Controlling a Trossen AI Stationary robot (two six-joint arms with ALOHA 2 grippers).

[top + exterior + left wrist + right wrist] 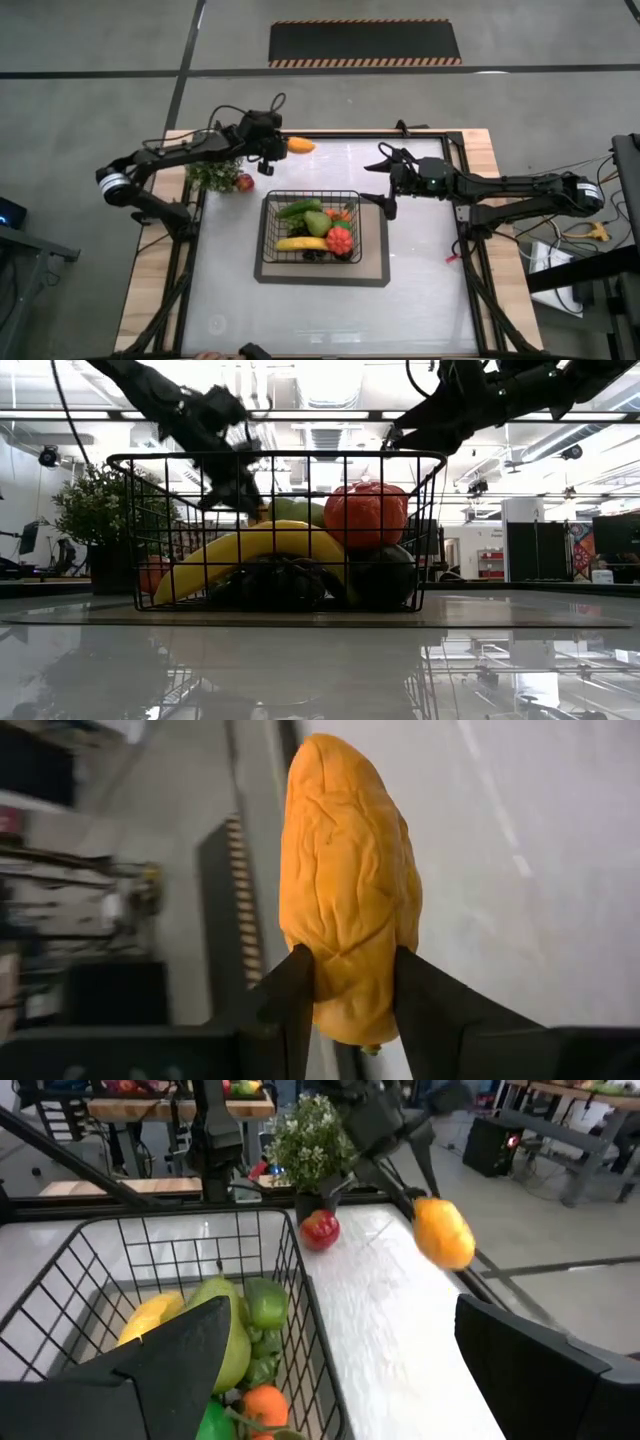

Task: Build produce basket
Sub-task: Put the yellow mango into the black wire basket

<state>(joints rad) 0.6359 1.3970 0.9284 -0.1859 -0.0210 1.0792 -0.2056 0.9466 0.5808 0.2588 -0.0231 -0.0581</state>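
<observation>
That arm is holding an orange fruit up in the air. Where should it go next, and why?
Probably a short carry toward the basket. The left gripper is shut on the orange fruit, held above the table's far edge, well short of the basket, which already holds a banana and other produce. The right gripper hangs open beside the basket, out of the path.

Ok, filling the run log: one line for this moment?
left gripper: holds orange piece aloft | right gripper: open beside basket | apple: on table
</observation>
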